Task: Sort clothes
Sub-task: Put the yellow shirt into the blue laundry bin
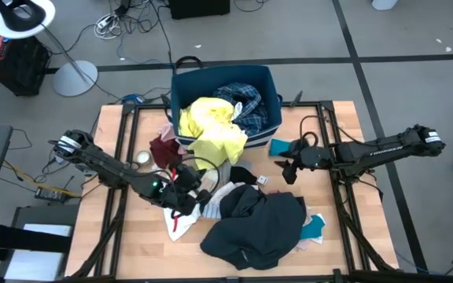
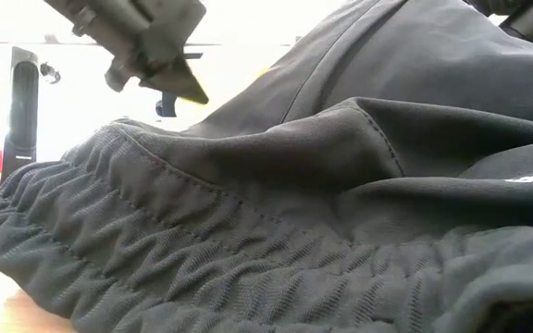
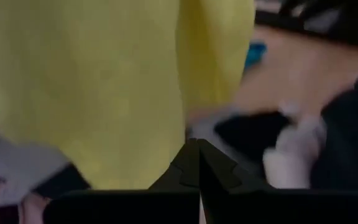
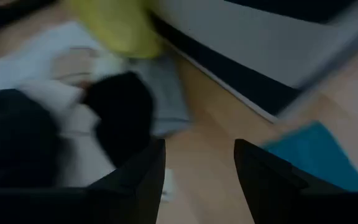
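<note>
Front edge of table: large dark grey garment heaped here, filling the low view; teal piece pokes out at its right side, white piece at its left. Behind it, black and white items in a loose mix mid-table. Left gripper well above the left edge of this pile, fingers pressed together in its wrist view with no cloth seen between them; yellow fabric fills that view just ahead. Right gripper hovers just right of the pile, fingers spread and empty, over bare wood, with a small teal item just beyond it. Maroon garment near the bin's left corner. Far side: navy bin holds blue plaid cloth; yellow garment drapes over its near rim onto the table. Judgement: sorting barely begun, most clothes left on the table
</note>
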Motion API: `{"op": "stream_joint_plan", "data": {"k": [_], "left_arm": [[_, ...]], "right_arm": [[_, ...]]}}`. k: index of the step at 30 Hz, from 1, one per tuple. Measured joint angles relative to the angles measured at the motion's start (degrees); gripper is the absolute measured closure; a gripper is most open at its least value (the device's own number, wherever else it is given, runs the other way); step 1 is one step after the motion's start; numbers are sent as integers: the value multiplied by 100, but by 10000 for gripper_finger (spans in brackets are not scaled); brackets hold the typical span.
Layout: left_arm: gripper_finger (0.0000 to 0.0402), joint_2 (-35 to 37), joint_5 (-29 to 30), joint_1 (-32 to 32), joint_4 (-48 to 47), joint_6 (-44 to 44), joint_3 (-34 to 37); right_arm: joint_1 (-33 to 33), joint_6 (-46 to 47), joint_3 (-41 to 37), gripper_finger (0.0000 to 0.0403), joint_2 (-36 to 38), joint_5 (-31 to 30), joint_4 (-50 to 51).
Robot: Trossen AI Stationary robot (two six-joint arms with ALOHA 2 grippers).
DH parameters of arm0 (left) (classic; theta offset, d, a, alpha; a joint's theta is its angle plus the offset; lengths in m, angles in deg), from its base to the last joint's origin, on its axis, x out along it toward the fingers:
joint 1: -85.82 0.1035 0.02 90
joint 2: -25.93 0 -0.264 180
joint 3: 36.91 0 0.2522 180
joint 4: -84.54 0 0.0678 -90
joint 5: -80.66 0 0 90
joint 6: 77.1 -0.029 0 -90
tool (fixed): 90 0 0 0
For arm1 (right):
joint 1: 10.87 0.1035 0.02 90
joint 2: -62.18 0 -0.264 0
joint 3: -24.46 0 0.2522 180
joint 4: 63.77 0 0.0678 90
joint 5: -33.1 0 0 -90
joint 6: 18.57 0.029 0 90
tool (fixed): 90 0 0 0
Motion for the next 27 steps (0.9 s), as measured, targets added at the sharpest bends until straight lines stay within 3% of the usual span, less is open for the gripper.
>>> {"op": "stream_joint_plan", "data": {"k": [4, 7, 13, 20, 27], "left_arm": [[401, -1, -535, -79, 234, -66, 327], [401, 33, -571, -142, 573, -45, 659], [401, 500, -1069, -196, 2449, -558, 1825], [401, 821, -1419, -200, 4927, -1189, 3036], [401, 790, -1432, -198, 5502, -1274, 3314]], "right_arm": [[123, -751, -118, 211, -763, 80, -1418], [146, -1141, -118, 211, -1433, 79, -2263], [24, -1629, 12, 211, -2726, 75, -3759], [-266, -1987, 1084, 211, -3956, 70, -3844], [-474, -1730, 1869, 223, -4739, -275, -3815]]}}
